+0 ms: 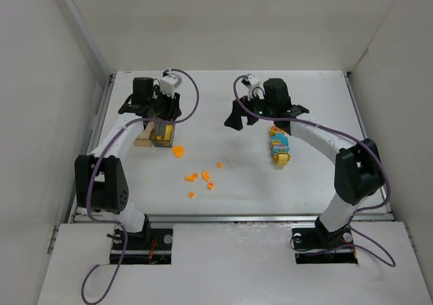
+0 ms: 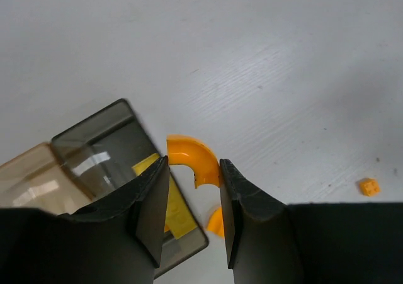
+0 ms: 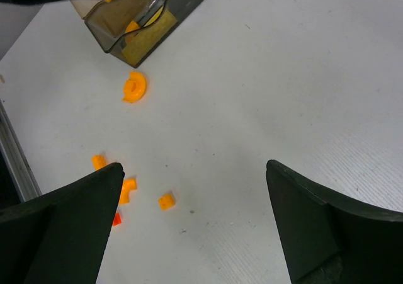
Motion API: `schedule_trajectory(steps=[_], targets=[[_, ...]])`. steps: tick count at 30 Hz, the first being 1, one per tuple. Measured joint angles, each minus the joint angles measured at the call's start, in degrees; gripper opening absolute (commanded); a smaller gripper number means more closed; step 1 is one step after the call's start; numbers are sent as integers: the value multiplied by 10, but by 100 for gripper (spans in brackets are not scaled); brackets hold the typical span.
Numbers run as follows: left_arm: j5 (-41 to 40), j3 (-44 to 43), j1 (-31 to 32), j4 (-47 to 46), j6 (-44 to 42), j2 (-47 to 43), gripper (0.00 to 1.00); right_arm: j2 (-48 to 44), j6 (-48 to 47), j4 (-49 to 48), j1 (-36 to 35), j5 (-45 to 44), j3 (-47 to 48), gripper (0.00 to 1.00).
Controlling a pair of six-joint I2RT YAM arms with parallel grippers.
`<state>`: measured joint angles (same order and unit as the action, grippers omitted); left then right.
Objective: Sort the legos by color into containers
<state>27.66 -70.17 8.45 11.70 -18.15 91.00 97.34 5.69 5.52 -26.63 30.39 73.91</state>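
My left gripper (image 2: 193,165) is shut on an orange curved lego (image 2: 189,155) and holds it above the far right corner of the smoky grey container (image 2: 107,139). A pale yellow plate (image 2: 171,203) lies in that container. The tan container (image 2: 28,180) adjoins it. In the top view the left gripper (image 1: 161,119) hangs over the grey container's far end. My right gripper (image 3: 195,189) is wide open and empty above bare table. It sits in the top view (image 1: 264,119) to the left of a stack of cyan, yellow and orange-red bricks (image 1: 279,147).
Another orange curved piece (image 1: 178,151) lies beside the grey container. Several tiny orange pieces (image 1: 199,178) are scattered mid-table, one apart (image 1: 220,164). They also show in the right wrist view (image 3: 166,201). White walls enclose the table on three sides.
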Motion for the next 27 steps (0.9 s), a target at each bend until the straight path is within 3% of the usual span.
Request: schedule_trajectory(steps=[5, 11, 17, 27], targets=[[-49, 31, -44, -28, 17, -8, 13, -2, 0, 1, 0, -1, -9, 100], [-85, 60, -53, -33, 16, 1, 22, -4, -1, 0, 0, -2, -16, 100], [-103, 61, -59, -42, 5, 4, 49, -12, -1, 0, 0, -3, -23, 100], [-75, 68, -57, -26, -22, 5, 52, -21, -1, 0, 0, -3, -26, 100]])
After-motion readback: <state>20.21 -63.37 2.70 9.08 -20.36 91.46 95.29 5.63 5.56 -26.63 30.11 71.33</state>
